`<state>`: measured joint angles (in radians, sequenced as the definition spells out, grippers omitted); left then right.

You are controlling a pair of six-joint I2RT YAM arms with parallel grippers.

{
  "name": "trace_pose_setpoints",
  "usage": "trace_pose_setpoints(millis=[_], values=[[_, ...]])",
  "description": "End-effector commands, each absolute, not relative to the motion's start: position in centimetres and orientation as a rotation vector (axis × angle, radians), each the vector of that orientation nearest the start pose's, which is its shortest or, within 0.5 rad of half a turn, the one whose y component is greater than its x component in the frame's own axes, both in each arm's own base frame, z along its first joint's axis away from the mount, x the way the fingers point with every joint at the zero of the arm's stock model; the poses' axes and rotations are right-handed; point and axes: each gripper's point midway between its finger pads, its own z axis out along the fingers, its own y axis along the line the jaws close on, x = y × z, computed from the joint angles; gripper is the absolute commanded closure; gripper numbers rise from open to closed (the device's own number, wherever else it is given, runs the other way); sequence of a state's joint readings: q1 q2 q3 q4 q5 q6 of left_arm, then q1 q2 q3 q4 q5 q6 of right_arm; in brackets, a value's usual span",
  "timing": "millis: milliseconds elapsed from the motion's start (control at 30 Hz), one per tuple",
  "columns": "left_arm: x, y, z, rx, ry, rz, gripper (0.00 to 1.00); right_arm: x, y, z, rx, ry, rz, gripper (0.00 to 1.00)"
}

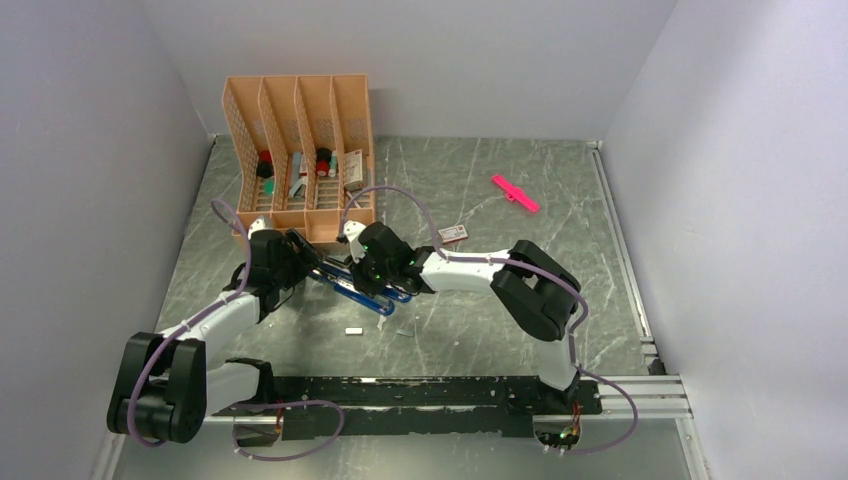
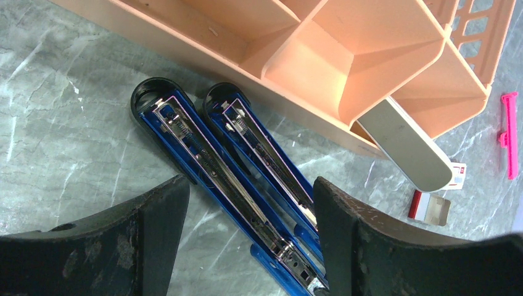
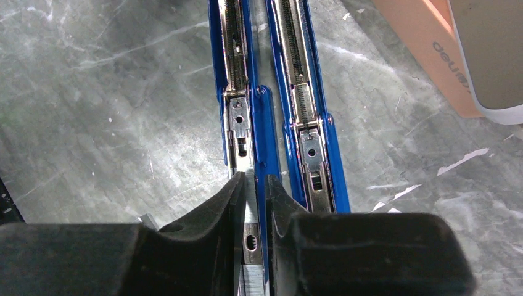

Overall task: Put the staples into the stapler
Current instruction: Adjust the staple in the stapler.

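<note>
Two blue staplers lie open side by side on the table in front of the organizer, each showing a blue arm with a metal channel [image 2: 203, 142] [image 3: 302, 92]. My right gripper [image 1: 377, 272] [image 3: 255, 182] is over the left channel's front end, its fingers closed to a narrow gap on a ridged silvery strip of staples [image 3: 248, 191] that lies along the channel. My left gripper [image 1: 298, 260] [image 2: 250, 185] is open, its fingers either side of the staplers' arms without touching them. The pink-and-white staple box [image 1: 452, 234] [image 2: 432, 205] lies behind the right arm.
The orange desk organizer [image 1: 300, 150] [image 2: 345, 61] stands just behind the staplers, with a grey-white object [image 2: 407, 145] [image 3: 493, 55] sticking out of it. A pink plastic stick [image 1: 515, 193] [image 2: 509, 132] lies far right. A small loose strip [image 1: 352, 329] lies on the table nearer the bases.
</note>
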<state>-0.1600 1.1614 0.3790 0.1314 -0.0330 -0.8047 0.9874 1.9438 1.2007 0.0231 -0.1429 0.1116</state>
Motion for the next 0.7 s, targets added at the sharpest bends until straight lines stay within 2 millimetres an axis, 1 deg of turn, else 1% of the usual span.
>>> trace_pose_setpoints(millis=[0,100,433,667], values=[[31.2,-7.8,6.2,-0.71,2.104,-0.516,0.22,25.3,41.9,4.0,-1.081,2.156,0.635,0.81],[31.2,-7.8,6.1,-0.711,2.108,-0.515,0.22,25.0,41.2,3.6,-1.097,2.172,0.614,0.83],[31.3,-7.8,6.2,-0.711,2.11,-0.512,0.23,23.2,39.1,2.8,-1.147,2.223,0.595,0.83],[31.3,-7.7,6.2,-0.713,2.116,-0.508,0.23,22.5,38.2,2.7,-1.154,2.241,0.576,0.82]])
